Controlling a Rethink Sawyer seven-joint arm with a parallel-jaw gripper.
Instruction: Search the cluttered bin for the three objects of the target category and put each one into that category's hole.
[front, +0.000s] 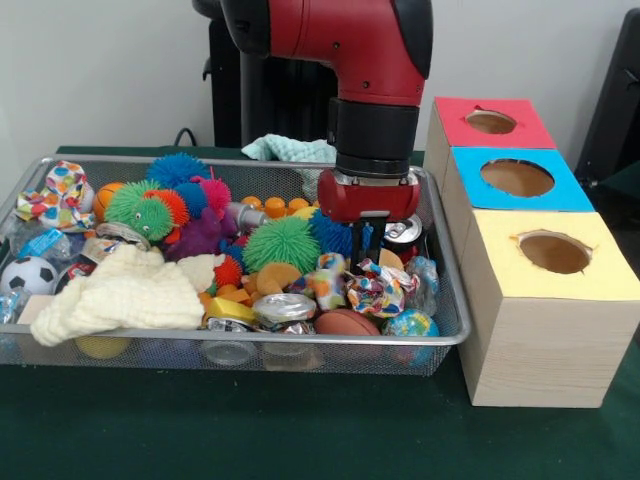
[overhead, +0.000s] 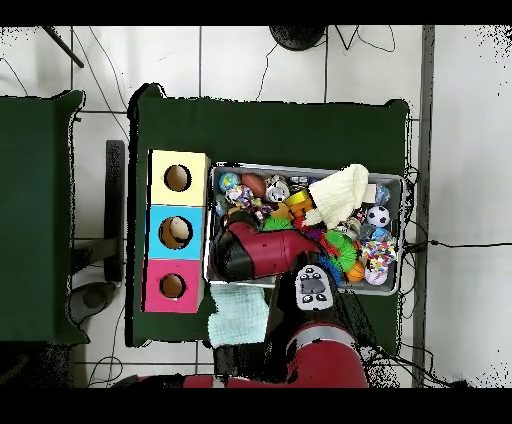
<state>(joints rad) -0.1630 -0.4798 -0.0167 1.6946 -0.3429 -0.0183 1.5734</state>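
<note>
The silver wire-mesh bin (front: 240, 340) holds a pile of spiky rubber balls, crushed cans, sports balls and cloths. My gripper (front: 365, 245) hangs from the red wrist and reaches down into the bin's right end. It sits beside a red drink can (front: 404, 232) and a blue spiky ball (front: 330, 232), above a colourful crumpled cloth (front: 372, 290). Three wooden boxes stand right of the bin, each with a round hole: red top (front: 490, 122), blue top (front: 520, 178), yellow top (front: 555, 255). In the overhead view the arm (overhead: 265, 252) covers the gripper and the bin's (overhead: 400, 230) end next to the boxes.
In the bin lie a green spiky ball (front: 282, 243), a cream knitted cloth (front: 120, 290), a soccer ball (front: 30, 275), a crushed silver can (front: 283, 308) and a brown football (front: 347, 323). A teal cloth (front: 290, 148) lies on the table behind the bin.
</note>
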